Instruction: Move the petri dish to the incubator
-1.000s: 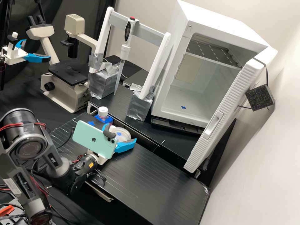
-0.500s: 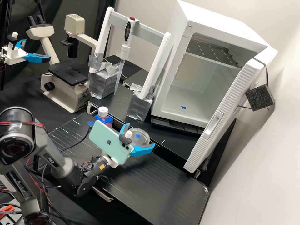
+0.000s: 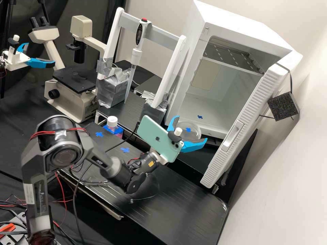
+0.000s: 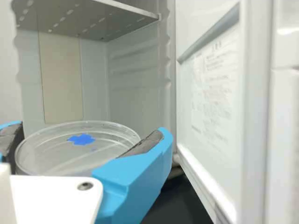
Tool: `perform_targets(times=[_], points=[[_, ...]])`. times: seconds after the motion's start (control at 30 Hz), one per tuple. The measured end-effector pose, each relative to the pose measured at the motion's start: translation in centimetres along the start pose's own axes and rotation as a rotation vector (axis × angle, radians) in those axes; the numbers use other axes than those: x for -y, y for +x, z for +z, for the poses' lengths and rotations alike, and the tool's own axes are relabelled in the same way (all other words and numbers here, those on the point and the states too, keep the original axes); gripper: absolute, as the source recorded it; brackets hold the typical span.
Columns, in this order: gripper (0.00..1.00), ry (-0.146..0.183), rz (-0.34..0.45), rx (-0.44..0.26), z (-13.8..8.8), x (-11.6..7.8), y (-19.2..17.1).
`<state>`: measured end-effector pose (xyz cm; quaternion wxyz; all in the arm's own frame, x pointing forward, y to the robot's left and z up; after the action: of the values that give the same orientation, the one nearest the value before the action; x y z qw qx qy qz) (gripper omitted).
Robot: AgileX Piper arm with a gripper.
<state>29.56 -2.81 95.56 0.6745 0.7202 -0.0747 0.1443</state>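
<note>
as the high view has the petri dish: right of centre in the frame, the petri dish (image 3: 191, 132) is gripped by the pincer (image 3: 191, 128), its round rim between the two blue fingers (image 3: 195, 145), roughly level, blue mark uppermost.
incubator, high view: the incubator (image 3: 289, 56) stands open in the upper right of the frame, its door (image 3: 235, 132) swung out; the dish overlaps the lower front edge of the opening, and depth there is hard to tell.
phone, high view: the pale green phone (image 3: 158, 137) is mounted just behind the pincer, near the middle of the frame.
counter, high view: a blue cross (image 3: 125, 149) lies left of centre on the counter (image 3: 177, 194), well apart from the dish.
dish and pincer, wrist view: the fingers close on opposite sides of the rim; being round, the dish has no long axis to line up. beyond it is the cavity with its metal shelf (image 4: 88, 18), while the open door stands beside the pincer.
next move: likely forward into the cavity, below the shelf; the rim or a finger could catch the front edge or the door.
change: since the earlier high view frame, dish and pincer have moved rightward together, towards the incubator, uncovering the blue cross.
</note>
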Motion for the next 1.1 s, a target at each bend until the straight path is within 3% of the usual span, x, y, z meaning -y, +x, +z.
perform_targets(times=[0.07, 0.23, 0.57, 0.7, 0.9, 1.1], points=[[0.00, 0.025, -0.008, -0.005, 0.3, -0.1, 1.6], [0.00, 0.036, -0.043, -0.006, 1.0, 0.3, 5.2], [0.00, 0.010, -0.109, 0.037, 1.9, 2.1, 11.3], [0.00, -0.007, -0.115, 0.008, 1.5, 2.5, 13.3], [0.00, -0.061, -0.161, -0.048, 1.4, 3.3, 15.7], [0.00, -0.061, -0.219, -0.065, 1.7, 5.0, 17.2]])
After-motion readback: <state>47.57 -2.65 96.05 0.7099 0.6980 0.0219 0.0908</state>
